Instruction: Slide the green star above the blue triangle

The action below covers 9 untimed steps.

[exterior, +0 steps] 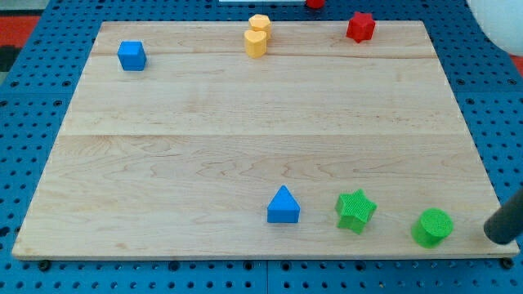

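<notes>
The green star (355, 210) lies near the view's bottom edge of the wooden board (245, 122), just right of the blue triangle (283, 205). A green cylinder (432, 227) lies further right. My tip (497, 238) is at the view's bottom right, at the board's right edge, right of the green cylinder and apart from it. The rod enters from the view's right edge.
A blue cube (131, 55) sits at the board's top left. A yellow hexagon (260, 24) and a yellow heart (256, 42) sit together at top centre. A red block (360, 27) sits at top right. Blue pegboard surrounds the board.
</notes>
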### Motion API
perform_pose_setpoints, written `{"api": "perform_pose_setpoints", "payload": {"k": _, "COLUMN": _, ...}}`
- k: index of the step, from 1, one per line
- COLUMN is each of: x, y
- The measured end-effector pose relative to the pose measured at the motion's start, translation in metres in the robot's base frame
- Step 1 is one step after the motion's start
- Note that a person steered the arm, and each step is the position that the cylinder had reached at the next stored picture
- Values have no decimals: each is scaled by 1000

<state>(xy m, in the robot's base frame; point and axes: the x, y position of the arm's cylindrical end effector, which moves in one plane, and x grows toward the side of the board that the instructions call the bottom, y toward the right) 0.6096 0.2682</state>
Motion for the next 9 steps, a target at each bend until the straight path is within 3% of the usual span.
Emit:
{"api": "perform_pose_setpoints", "payload": {"k": 1, "x": 8, "y": -62}}
{"api": "perform_pose_setpoints", "payload": {"k": 2, "x": -12, "y": -143}}
{"api": "perform_pose_setpoints", "payload": {"k": 3, "x": 0, "y": -173}}
{"api": "perform_pose_setpoints", "payload": {"k": 7, "x": 9, "y": -195}}
{"api": "perform_pose_setpoints", "payload": {"k": 8, "x": 7, "y": -183}}
{"api": "perform_pose_setpoints", "payload": {"k": 9, "x": 5, "y": -132}}
